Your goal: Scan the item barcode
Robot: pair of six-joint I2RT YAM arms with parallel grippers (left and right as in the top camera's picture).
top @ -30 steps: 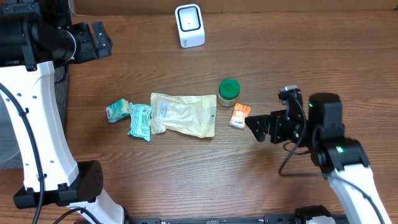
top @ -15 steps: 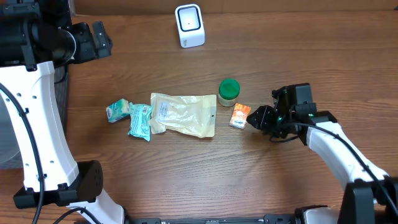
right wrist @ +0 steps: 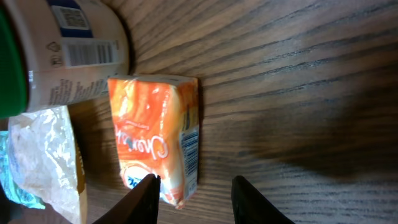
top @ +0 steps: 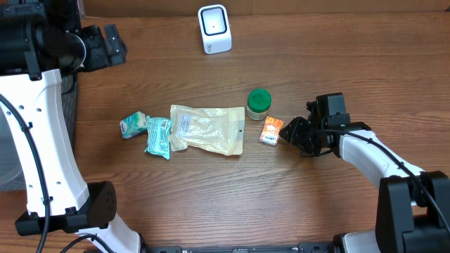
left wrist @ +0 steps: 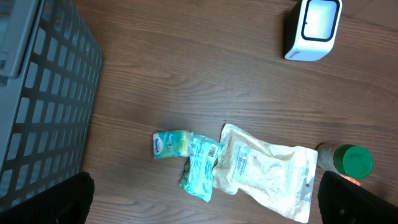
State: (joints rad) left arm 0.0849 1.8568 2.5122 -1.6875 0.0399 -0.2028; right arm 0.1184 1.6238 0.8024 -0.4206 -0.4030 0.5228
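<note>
Small orange packet, probably light and crushable, best pinched gently across its long edges; right pincer is just beside it, fingers apart.

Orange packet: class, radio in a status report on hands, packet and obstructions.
Left hand open, up high. Right hand open, low at orange packet, no grip seen. Green-lidded jar close beside packet.
</note>
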